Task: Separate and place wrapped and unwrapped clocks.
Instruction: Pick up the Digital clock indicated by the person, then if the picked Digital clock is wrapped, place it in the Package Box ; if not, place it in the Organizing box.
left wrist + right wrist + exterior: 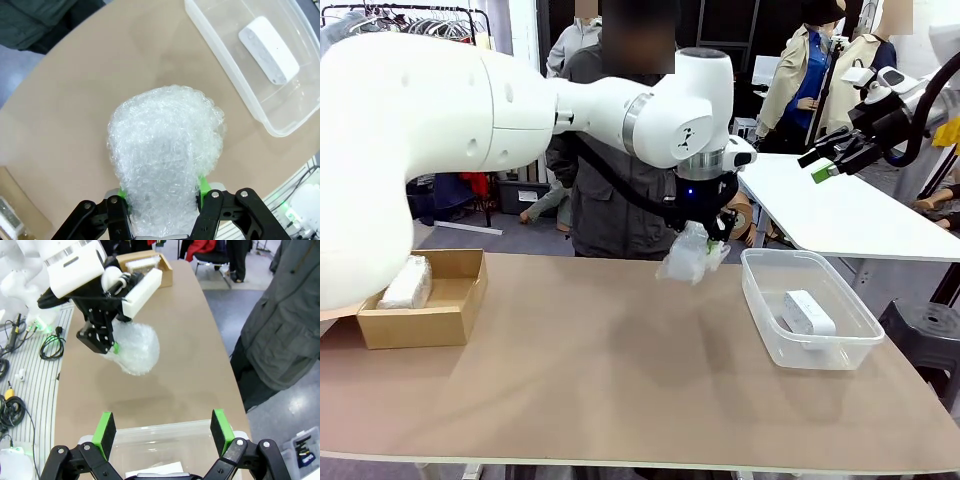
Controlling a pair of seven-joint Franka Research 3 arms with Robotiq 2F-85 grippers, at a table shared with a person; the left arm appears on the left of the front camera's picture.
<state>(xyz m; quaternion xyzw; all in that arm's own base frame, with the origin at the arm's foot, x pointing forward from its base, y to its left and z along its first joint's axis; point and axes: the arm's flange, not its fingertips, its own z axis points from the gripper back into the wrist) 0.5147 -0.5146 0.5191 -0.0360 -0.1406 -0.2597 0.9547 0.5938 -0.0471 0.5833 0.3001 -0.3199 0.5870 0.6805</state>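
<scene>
A brown table (620,380) is crossed by the left arm (440,120), which reaches over from its left side to a point above the far middle. A person in a dark grey jacket (610,200) is seen standing at the table's far edge. A clear plastic tub (760,300) is set near the right edge, and a brown cardboard box (420,325) near the left edge. One bubble-wrapped clock (167,160) is held clear of the surface, clamped between the green pads of the left gripper (162,192). A second wrapped clock (407,283) is seen lying in the box. The bare white clock (808,313) is seen lying in the tub. The right gripper (164,426) is held high above the tub's end, its fingers spread wide and empty. No legible writing or brand marking can be made out on any item.
</scene>
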